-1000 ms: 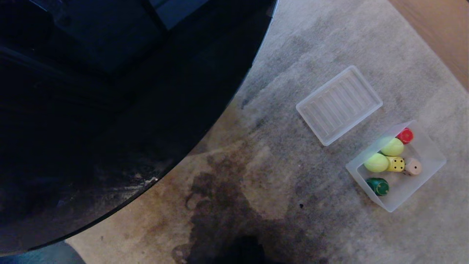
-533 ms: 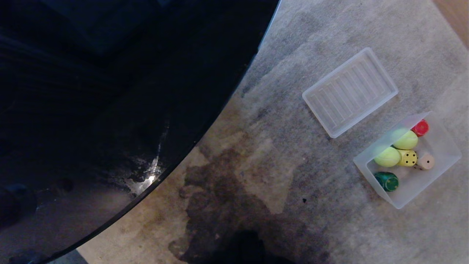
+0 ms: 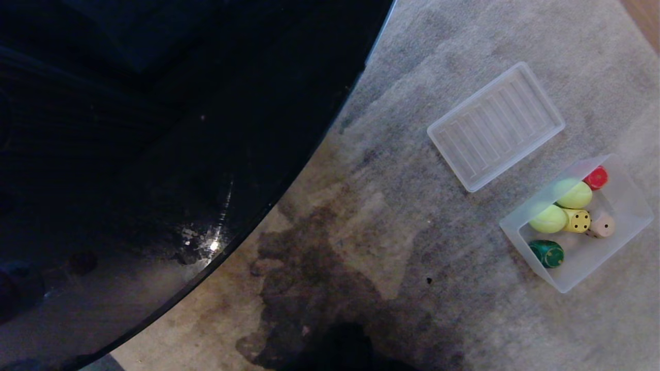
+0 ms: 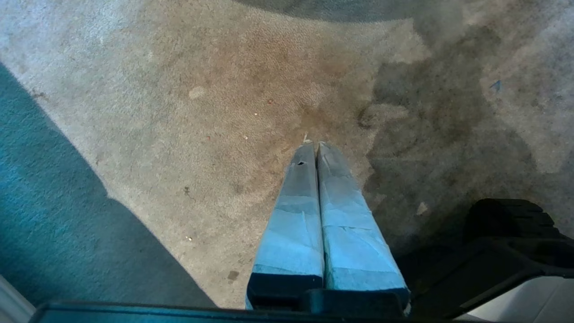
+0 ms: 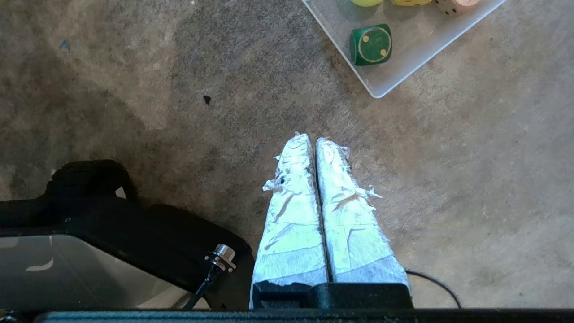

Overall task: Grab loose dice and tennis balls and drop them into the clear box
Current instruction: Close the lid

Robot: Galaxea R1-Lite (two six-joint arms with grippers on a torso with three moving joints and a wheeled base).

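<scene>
The clear box stands on the carpet at the right of the head view. Inside it lie two tennis balls, a yellow die, a dark green die, a beige die and a small red piece. The right wrist view shows a corner of the box with the green die. My right gripper is shut and empty above bare carpet, short of that corner. My left gripper is shut and empty over stained carpet. Neither arm appears in the head view.
A flat ribbed translucent lid lies on the carpet just beyond the box. A large dark round tabletop fills the left of the head view. A dark stain spreads over the carpet. My black base sits beside the right gripper.
The whole head view has shifted: box and lid now sit further right and higher in the picture, so the camera moved. The things in the box lie as before.
</scene>
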